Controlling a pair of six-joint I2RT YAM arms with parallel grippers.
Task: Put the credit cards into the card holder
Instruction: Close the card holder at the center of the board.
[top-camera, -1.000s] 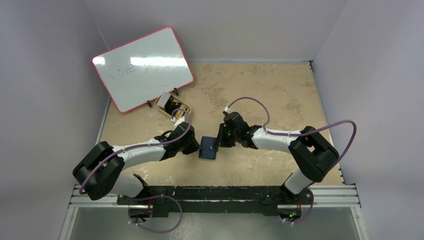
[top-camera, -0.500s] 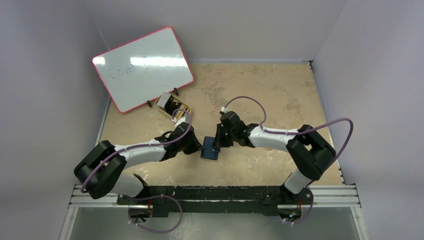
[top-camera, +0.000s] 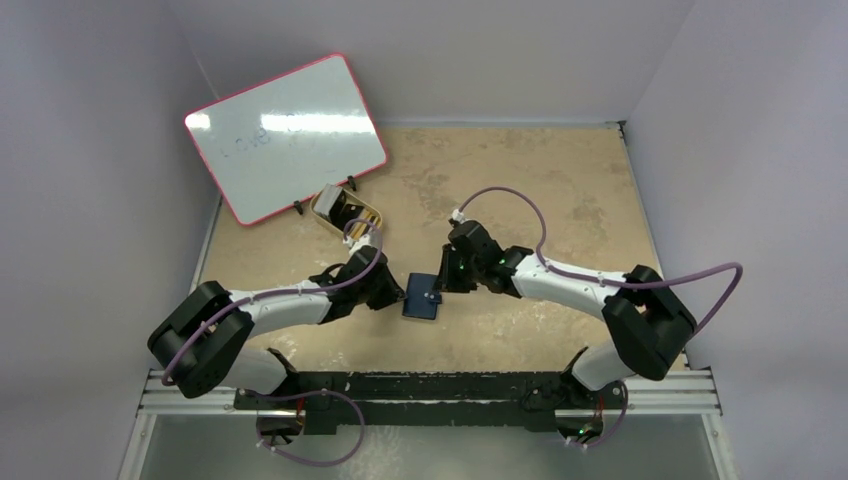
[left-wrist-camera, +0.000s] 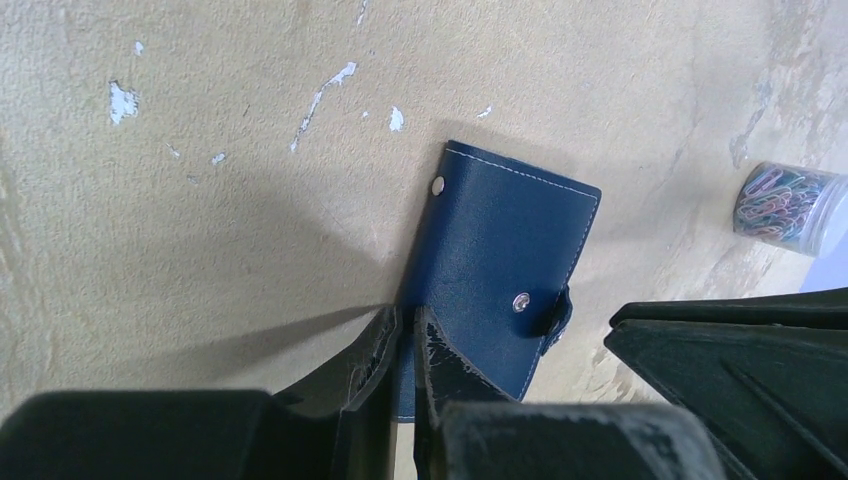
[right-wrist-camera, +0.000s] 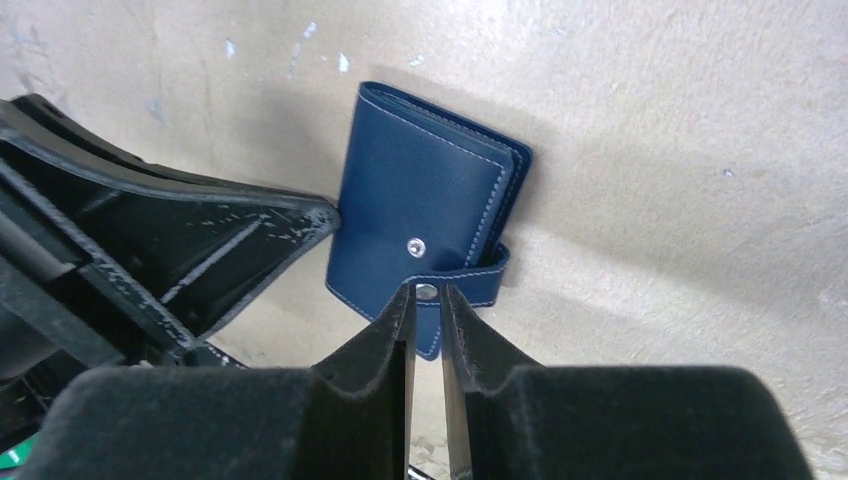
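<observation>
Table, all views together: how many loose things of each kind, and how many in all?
card holder: 1
whiteboard: 1
gold tin: 1
jar of paper clips: 1
credit cards: several, in the gold tin
Total: more than 4

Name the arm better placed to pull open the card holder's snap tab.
Right, probably. The right gripper is shut just above the snap tab on the card holder; the left gripper pinches the other side, steadying it.
</observation>
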